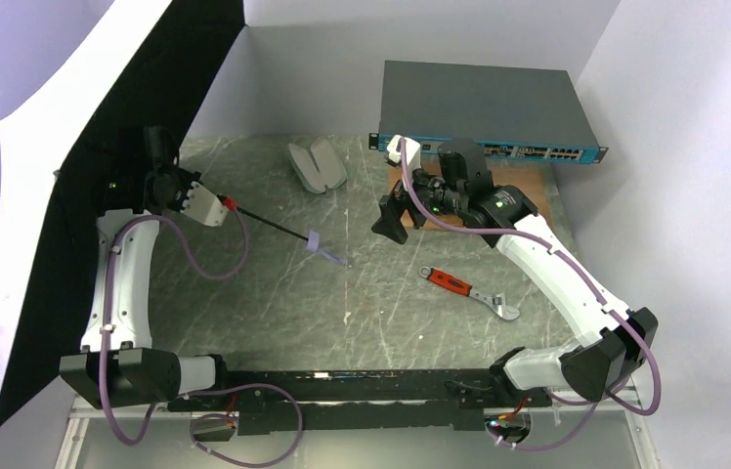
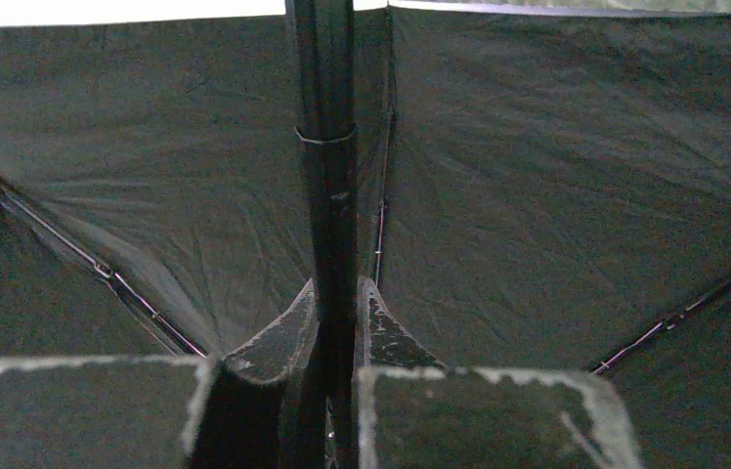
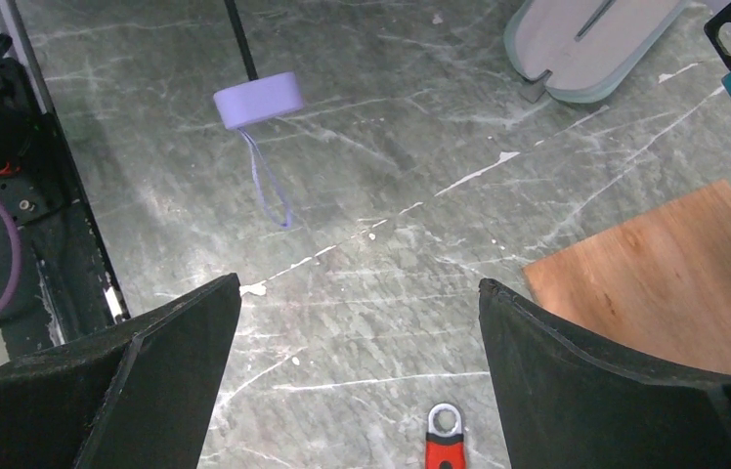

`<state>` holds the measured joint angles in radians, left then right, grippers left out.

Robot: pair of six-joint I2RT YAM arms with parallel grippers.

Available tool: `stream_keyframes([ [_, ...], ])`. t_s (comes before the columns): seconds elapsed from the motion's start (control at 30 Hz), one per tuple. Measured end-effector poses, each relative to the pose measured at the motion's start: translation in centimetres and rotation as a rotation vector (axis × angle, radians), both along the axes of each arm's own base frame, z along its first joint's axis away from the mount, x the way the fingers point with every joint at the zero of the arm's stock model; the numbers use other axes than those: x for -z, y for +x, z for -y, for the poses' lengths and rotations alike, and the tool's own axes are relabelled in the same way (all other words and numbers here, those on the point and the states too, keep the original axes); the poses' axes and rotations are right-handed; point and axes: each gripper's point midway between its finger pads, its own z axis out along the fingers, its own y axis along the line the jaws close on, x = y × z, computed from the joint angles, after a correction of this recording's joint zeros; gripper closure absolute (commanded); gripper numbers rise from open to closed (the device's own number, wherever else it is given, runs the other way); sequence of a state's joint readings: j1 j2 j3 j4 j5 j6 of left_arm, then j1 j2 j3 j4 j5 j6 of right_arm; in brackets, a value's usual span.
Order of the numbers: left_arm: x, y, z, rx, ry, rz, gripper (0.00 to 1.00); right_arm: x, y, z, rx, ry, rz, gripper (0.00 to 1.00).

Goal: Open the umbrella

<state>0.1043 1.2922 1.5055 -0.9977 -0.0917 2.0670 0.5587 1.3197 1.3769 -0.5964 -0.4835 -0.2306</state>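
Note:
The umbrella [image 1: 98, 166] stands open at the far left, its pale outer fabric [image 1: 10, 274] facing left and its black lining facing the table. Its thin black shaft [image 1: 269, 222] runs right to the lavender handle [image 1: 314, 241] with a strap, low over the table. My left gripper [image 1: 168, 186] is shut on the shaft near the canopy. In the left wrist view the fingers [image 2: 391, 337] pinch the shaft [image 2: 327, 147] in front of the lining [image 2: 557, 176]. My right gripper [image 1: 391, 217] is open and empty above the table; its wrist view shows the handle [image 3: 258, 100] ahead to the left.
A mint-green clamshell case [image 1: 317, 164] lies open at the back centre. A red-handled wrench [image 1: 467, 291] lies right of centre. A grey network switch [image 1: 484, 107] stands at the back right, with a wooden board [image 1: 537, 181] in front of it. White walls enclose the table.

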Motion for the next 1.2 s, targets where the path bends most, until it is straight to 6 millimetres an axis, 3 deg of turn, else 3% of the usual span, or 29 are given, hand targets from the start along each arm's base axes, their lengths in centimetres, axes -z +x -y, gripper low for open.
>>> stream_keyframes([
  [0.2, -0.6, -0.7, -1.0, -0.048, 0.028, -0.002, 0.99, -0.1, -0.4, -0.3, -0.013, 0.016, -0.017, 0.07],
  [0.4, -1.8, 1.9, -2.3, -0.112, 0.031, 0.01, 1.0, -0.1, -0.5, -0.3, -0.015, 0.021, -0.024, 0.07],
  [0.53, -4.2, 3.9, -2.9, -0.136, 0.059, 0.041, 1.0, -0.2, -0.5, -0.3, -0.014, 0.022, -0.024, 0.07],
  [0.67, -6.4, 4.1, -3.0, -0.155, 0.095, 0.08, 1.0, -0.3, -0.9, 0.0, -0.014, 0.025, -0.019, 0.07],
  [0.77, -5.7, 3.3, -3.0, -0.163, 0.121, 0.074, 1.0, -0.4, -1.1, 0.1, -0.014, 0.027, -0.014, 0.07],
  [0.97, -1.2, 1.0, -3.5, -0.192, 0.173, -0.039, 0.99, -0.2, -1.1, 0.1, -0.014, 0.025, -0.018, 0.07],
  [1.03, 0.2, 0.3, -3.7, -0.204, 0.193, -0.076, 0.88, 0.0, -1.1, 0.1, -0.014, 0.023, -0.021, 0.07],
  [1.1, 0.8, -0.4, -3.9, -0.203, 0.214, -0.094, 0.52, 0.0, -1.2, 0.1, -0.019, 0.025, -0.024, 0.07],
  [1.17, 1.0, -0.5, -3.8, -0.192, 0.234, -0.081, 0.07, 0.0, -1.3, 0.0, -0.025, 0.028, -0.026, 0.07],
  [1.2, 1.2, -0.6, -4.0, -0.202, 0.243, -0.063, 0.01, 0.0, -1.3, 0.0, -0.026, 0.029, -0.026, 0.07],
])
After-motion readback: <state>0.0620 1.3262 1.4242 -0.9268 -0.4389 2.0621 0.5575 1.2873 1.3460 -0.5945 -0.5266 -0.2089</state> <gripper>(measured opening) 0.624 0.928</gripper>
